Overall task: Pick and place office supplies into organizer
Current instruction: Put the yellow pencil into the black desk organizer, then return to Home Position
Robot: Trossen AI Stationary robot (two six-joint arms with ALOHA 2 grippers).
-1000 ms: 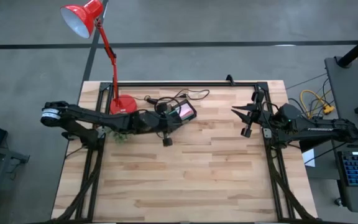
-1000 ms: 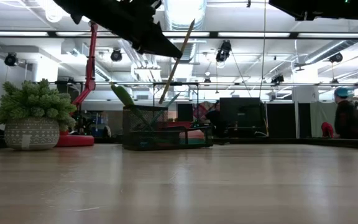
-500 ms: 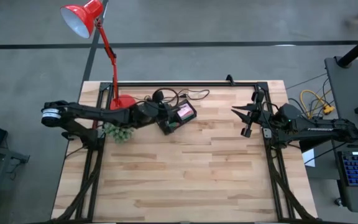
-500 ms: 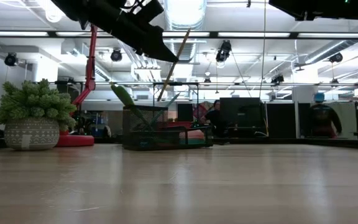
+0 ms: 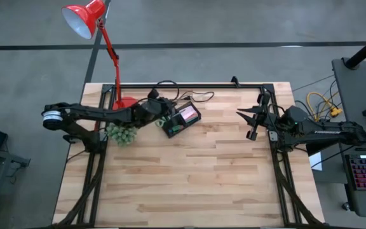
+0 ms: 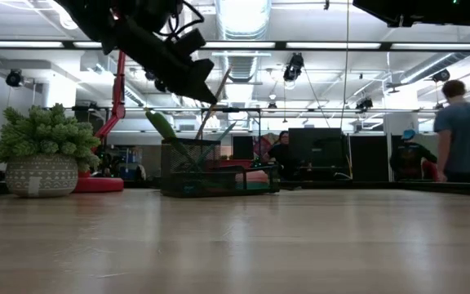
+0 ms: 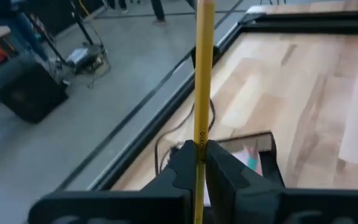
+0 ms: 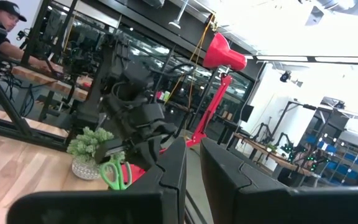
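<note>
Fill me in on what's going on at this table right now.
The left claw is shut on a yellow pencil and holds it above the black organizer at the table's far side, beside the red lamp and a small potted plant. The pencil is not yet in the organizer. The right claw waits over the table's right edge, holding nothing.

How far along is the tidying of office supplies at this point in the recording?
Done: the organizer already holds a pink sticky-note pad, and green-handled scissors stand in it. In hand: the left gripper is shut on the yellow pencil, above and beside the organizer. Left: the pencil is not yet in. No other loose supplies show on the table. The right gripper waits at the table's right edge.
</note>
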